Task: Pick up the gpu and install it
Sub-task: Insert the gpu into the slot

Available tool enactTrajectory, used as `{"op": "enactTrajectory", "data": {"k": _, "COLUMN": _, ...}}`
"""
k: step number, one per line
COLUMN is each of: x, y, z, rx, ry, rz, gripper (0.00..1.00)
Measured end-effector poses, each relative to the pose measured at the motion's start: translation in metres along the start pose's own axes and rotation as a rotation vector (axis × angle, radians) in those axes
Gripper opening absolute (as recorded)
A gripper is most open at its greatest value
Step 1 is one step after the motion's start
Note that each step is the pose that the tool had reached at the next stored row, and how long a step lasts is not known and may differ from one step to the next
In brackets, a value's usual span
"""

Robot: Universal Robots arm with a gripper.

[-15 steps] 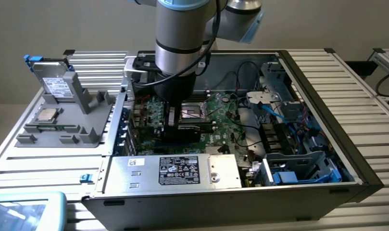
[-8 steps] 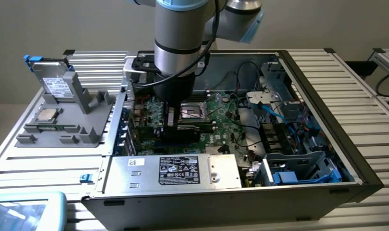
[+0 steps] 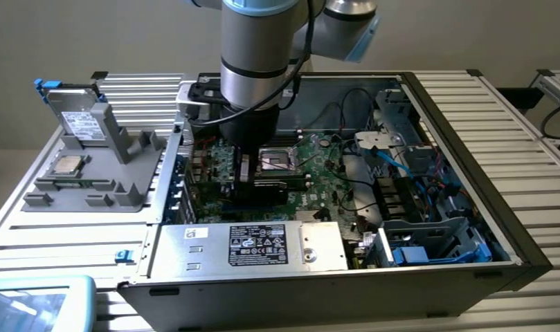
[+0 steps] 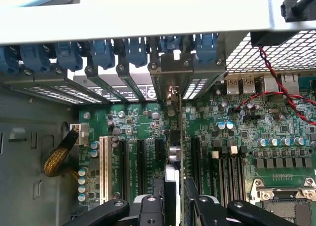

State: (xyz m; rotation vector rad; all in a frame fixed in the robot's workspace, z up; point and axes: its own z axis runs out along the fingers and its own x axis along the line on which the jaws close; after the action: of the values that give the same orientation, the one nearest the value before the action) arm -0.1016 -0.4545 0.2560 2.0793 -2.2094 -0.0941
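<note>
Soft, even light; the case rim (image 4: 148, 21) glares white, interior dimmer

We see a table (image 3: 501, 104) of ribbed metal slats. An open computer case (image 3: 261, 277) lies on it, over the middle and the exterior view's right. Just beside the case, on the exterior view's left, a gray plastic holder (image 3: 122, 190) sits on the slats. A small blue clip (image 3: 124, 256) rests by the case's near left corner, and a blue-framed panel (image 3: 35, 304) shows nearer still.
</note>
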Motion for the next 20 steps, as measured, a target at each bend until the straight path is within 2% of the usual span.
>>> {"op": "enactTrajectory", "data": {"k": 20, "x": 0.0000, "y": 0.0000, "z": 0.0000, "rx": -0.0001, "ry": 0.0001, "rz": 0.000, "gripper": 0.27}}
